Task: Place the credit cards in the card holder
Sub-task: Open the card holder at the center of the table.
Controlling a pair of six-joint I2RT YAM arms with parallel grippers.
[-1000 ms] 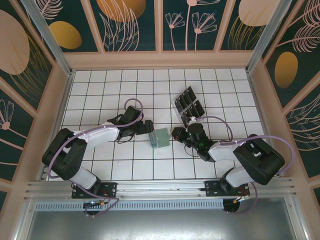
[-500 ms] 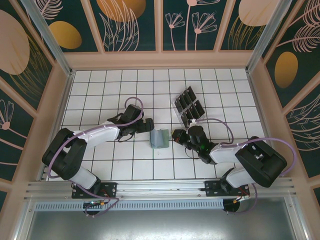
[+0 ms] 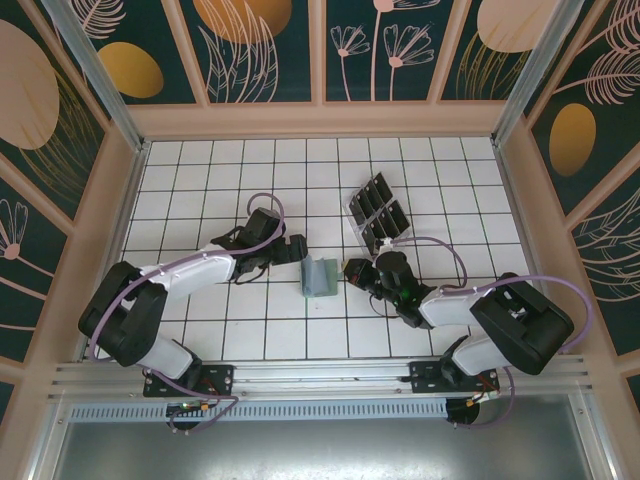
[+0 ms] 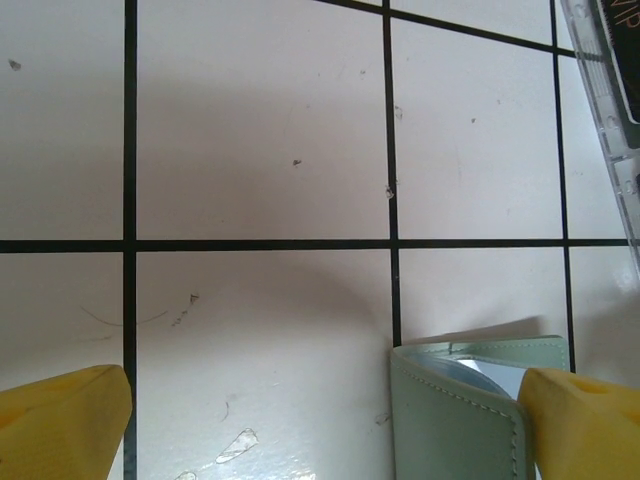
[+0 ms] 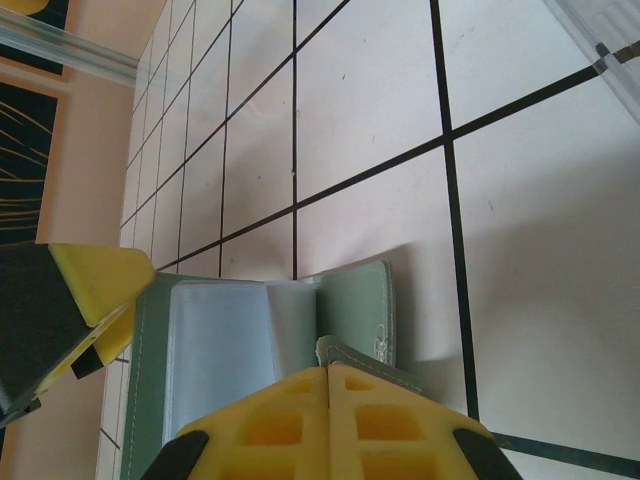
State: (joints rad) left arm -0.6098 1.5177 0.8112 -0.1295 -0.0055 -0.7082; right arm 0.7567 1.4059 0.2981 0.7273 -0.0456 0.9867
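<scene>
The sage-green card holder [image 3: 320,276] lies between the two arms, its cover spread so the pale clear sleeves [image 5: 215,350] show. My right gripper [image 5: 328,375] is shut, with a green flap of the card holder [image 5: 372,362] pinched at its tips. My left gripper [image 4: 320,400] is open wide above the tiles, and the holder's stitched edge [image 4: 455,420] rests against its right finger [image 4: 580,420]. In the top view the left gripper [image 3: 297,250] is at the holder's upper left and the right gripper [image 3: 351,270] at its right. The dark credit cards [image 3: 378,210] sit in a clear slotted tray.
The clear tray [image 4: 612,95] stands just behind the holder, and a corner of the tray [image 5: 600,30] lies close to the right gripper. White tiled floor [image 3: 200,180] stretches to the left and back, bounded by wooden walls [image 3: 320,118].
The holder's cover has come further open and the holder has shifted slightly. The left gripper has drifted a little up and left. The right gripper has stayed shut at the holder's right edge.
</scene>
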